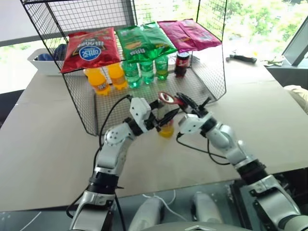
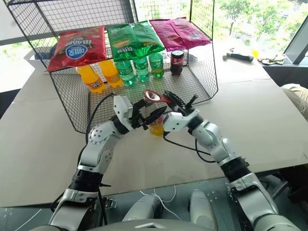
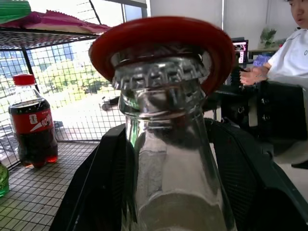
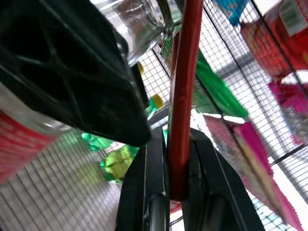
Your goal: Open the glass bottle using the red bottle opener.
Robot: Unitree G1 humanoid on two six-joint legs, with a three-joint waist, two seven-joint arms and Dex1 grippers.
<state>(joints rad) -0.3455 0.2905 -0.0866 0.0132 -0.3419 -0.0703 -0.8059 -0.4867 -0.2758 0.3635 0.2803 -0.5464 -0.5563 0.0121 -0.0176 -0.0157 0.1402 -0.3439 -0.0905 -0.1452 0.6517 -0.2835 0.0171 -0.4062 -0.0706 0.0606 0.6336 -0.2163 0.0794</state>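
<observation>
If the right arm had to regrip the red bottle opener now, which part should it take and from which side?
Take the slim handle of the red bottle opener, where the right gripper already pinches its flat faces, coming from the robot's right. The loop head is hooked over the cap of the glass bottle, which the left gripper holds by the body, so only the handle is free.

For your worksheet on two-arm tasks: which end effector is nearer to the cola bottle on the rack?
Right. The right end effector, shut on the red bottle opener, is just before the cola bottle; the left end effector, holding the glass bottle, sits farther from it, to the left.
</observation>
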